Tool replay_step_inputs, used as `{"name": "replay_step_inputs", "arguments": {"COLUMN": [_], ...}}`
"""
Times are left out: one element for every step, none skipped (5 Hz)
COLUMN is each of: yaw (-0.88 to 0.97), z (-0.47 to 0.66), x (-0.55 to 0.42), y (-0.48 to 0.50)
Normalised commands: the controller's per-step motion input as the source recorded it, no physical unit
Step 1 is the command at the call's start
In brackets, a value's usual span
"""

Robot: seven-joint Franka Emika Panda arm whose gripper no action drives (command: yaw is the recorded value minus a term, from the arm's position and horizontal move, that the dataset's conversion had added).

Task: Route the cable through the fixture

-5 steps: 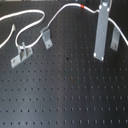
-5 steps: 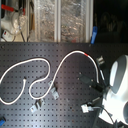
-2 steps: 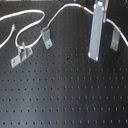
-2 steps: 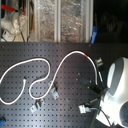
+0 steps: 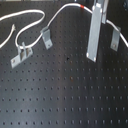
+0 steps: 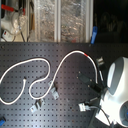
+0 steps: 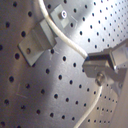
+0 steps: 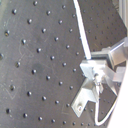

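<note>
White cord, thin and limp: the cable point(image 6: 47, 75) lies in loose loops across the black perforated board point(image 5: 70, 95), judged light, soft and easily dragged, with little stiffness to hold a shape once released. A red tape band point(image 6: 86, 53) marks the stretch nearest the pincer point(image 7: 100, 69), and from that band the cord runs away from the pincer in an S-curve towards the far side of the board.

Both wrist views show the cord entering the metal finger pads point(image 7: 97, 64) and leaving on the other side, so the pincer is judged closed narrowly on the cable, close to the taped end. Exact contact is partly hidden by the finger body.

Grey metal fixture brackets point(image 5: 46, 37) stand bolted to the board, away from the pincer along the cable's run; the cord passes beside one, and whether it sits inside the slot cannot be told. A second bracket point(image 7: 37, 40) shows in the first wrist view with the cord crossing just above it.

Handling judgement: the smooth jacket may slip under a light pinch. Holding near the tape band gives short free length and better control for threading; pulling hard risks dragging the loops off course.
</note>
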Motion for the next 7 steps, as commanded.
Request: {"name": "replay_step_inputs", "arguments": {"yaw": [0.00,0.00,0.00,-0.08,-0.08,0.00,-0.33], "z": [0.39,0.18,0.00,-0.01,-0.03,0.00,0.00], "x": [0.196,0.069,0.017,0.375,0.360,0.017,0.326], "y": [0.393,0.154,-0.008,-0.011,-0.027,-0.008,-0.284]}}
